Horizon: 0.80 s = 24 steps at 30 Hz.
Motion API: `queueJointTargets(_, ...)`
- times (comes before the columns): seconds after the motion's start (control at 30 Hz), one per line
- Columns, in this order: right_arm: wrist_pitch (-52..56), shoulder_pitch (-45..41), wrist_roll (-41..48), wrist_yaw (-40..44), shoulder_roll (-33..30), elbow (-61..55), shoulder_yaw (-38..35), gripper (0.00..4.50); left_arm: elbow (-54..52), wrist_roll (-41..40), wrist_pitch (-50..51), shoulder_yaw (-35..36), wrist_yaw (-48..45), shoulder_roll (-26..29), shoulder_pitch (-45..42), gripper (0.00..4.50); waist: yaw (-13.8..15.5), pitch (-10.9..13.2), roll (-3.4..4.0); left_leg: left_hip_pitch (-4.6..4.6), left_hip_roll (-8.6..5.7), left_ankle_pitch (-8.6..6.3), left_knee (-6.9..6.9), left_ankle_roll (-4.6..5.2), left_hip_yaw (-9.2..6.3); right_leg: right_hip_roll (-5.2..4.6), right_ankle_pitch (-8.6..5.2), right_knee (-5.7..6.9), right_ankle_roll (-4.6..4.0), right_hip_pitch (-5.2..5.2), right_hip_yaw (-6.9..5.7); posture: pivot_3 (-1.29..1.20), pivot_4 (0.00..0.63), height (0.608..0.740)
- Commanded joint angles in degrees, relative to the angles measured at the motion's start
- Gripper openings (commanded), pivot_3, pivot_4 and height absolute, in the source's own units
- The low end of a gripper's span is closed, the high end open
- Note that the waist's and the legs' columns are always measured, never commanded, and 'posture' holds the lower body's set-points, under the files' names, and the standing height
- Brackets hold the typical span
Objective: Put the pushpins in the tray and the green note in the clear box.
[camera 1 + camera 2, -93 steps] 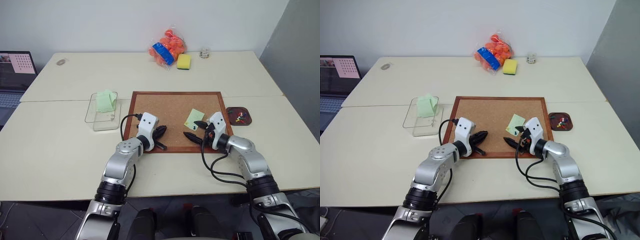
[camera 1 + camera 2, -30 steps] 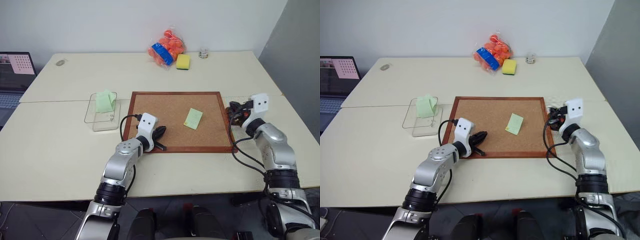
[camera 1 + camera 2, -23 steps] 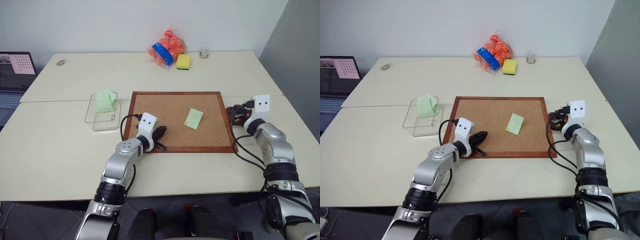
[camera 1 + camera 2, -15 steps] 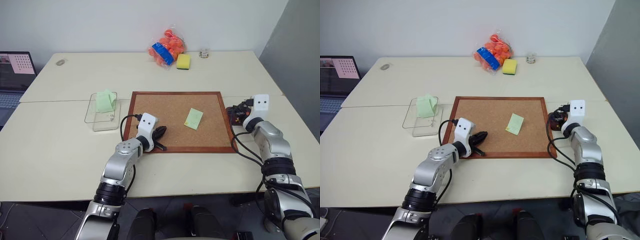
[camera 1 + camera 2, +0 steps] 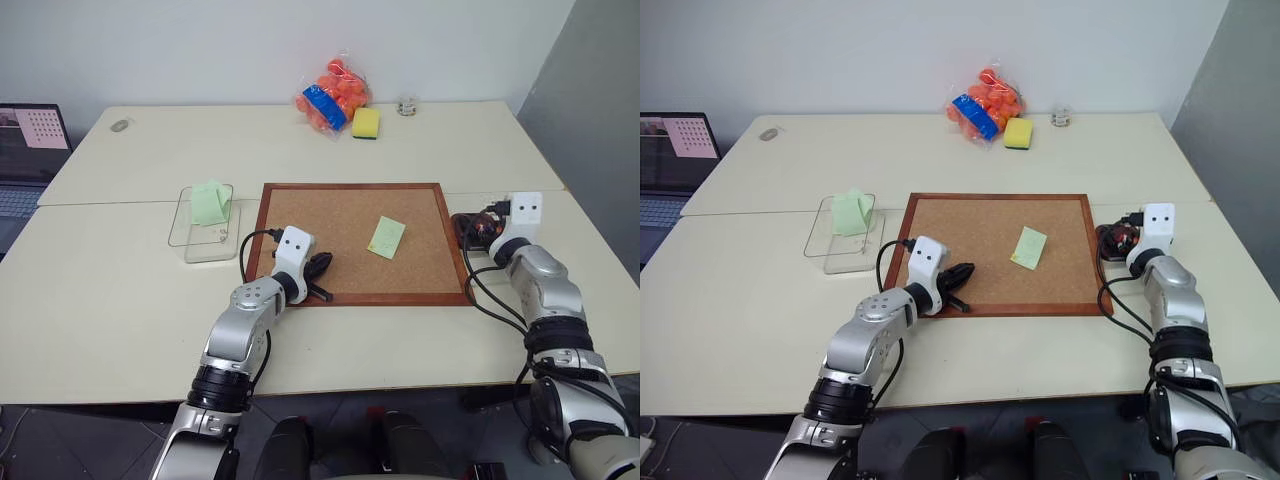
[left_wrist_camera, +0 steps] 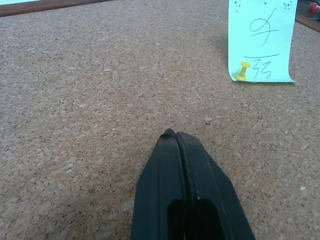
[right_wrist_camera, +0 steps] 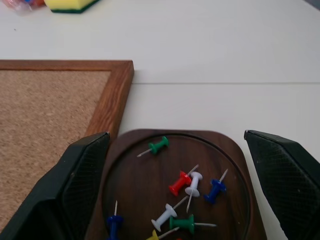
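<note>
I count eight pushpins (image 7: 181, 183) lying loose in the tray (image 7: 235, 155) as my right wrist view shows them: two green, two white, two blue, one red, and a yellow one cut off at the frame edge. One more yellow pushpin (image 6: 243, 69) pins a corner of the green note (image 5: 386, 237) to the corkboard (image 5: 340, 225), which I can make out in the left wrist view along with the pen marks on the paper; from the head camera the note reads as a plain pale square on the right half of the board. The tray sits on the desk (image 5: 120, 290) just beside the board's right frame. My right end effector (image 7: 182, 190) hangs over the tray with its two fingers (image 7: 80, 190) spread wide, one to each side of the dish, nothing between them. My left end effector (image 6: 186, 142) is pressed fully closed and empty, low over bare cork near the board's front left corner, well apart from the note. The one clear box (image 5: 190, 240) stands on the desk left of the board, with a mint-green folded paper (image 5: 209, 201) in it. At the far edge of the desk I see one bag of orange things (image 5: 333, 93), one yellow sponge (image 5: 366, 122) and a small jar (image 5: 407, 105); a laptop (image 5: 28, 150) sits at far left.
</note>
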Motion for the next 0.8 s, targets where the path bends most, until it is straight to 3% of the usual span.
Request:
queueJointTargets(0.03,-1.9,3.8,3.7,9.2,0.3,-12.2,2.3,4.48,2.1,0.0,2.0,-1.3,-0.4,-0.1,1.6,0.0,0.0,0.0,0.0,0.0,0.01,0.0,0.0,0.0,-0.01,0.0,-0.01,0.0,0.02,0.01,-0.01,0.0,0.15,0.74)
queueJointTargets(0.2,1.8,10.6,7.5,18.6,0.2,-24.6,7.1,4.48,2.1,0.0,2.0,-1.3,-0.4,-0.1,1.6,0.0,0.1,0.0,0.0,0.01,0.05,0.0,0.01,0.0,-0.03,0.01,-0.08,0.02,0.15,0.01,-0.02,0.0,0.15,0.74)
queueJointTargets(0.43,4.8,15.4,8.5,24.2,0.4,-31.9,12.4,4.48,1.8,0.0,2.0,-1.3,-0.4,0.0,1.9,0.0,0.1,0.0,0.0,0.01,0.06,0.0,0.02,0.0,-0.11,0.0,-0.09,0.01,0.16,0.03,-0.07,0.0,0.15,0.74)
queueJointTargets(0.6,3.4,14.6,6.5,24.8,2.4,-30.5,15.8,4.48,1.7,0.0,2.1,-1.3,-0.5,0.1,2.0,0.0,0.1,0.0,0.0,0.02,0.05,0.0,0.01,0.0,-0.13,0.03,-0.09,0.01,0.16,0.02,-0.09,0.0,0.15,0.74)
queueJointTargets(0.8,-0.8,8.9,2.8,24.0,6.3,-20.4,18.3,4.48,1.7,0.1,2.2,-1.2,-0.5,0.4,1.7,0.0,0.1,0.0,-0.01,0.05,0.03,0.0,0.02,0.0,-0.09,0.03,-0.09,0.01,0.16,0.02,-0.07,0.0,0.15,0.74)
